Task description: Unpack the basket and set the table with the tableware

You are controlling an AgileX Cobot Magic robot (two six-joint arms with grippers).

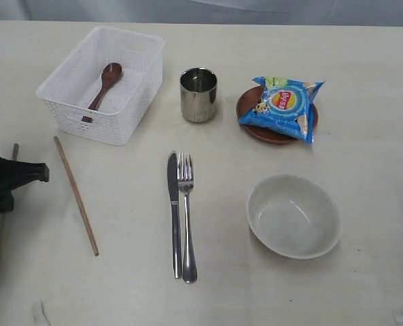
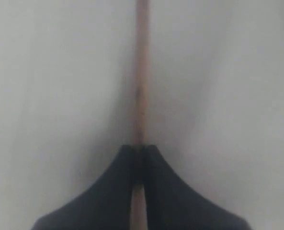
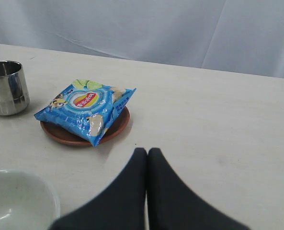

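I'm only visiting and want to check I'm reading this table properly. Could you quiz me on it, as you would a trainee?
1. True or false: the spoon lies in the basket.
2. What lies on the plate? A: an apple. B: chip bag. C: a napkin.
3. Fill in: the left end effector is shut on a ____.

Key:
1. True.
2. B.
3. chopstick.
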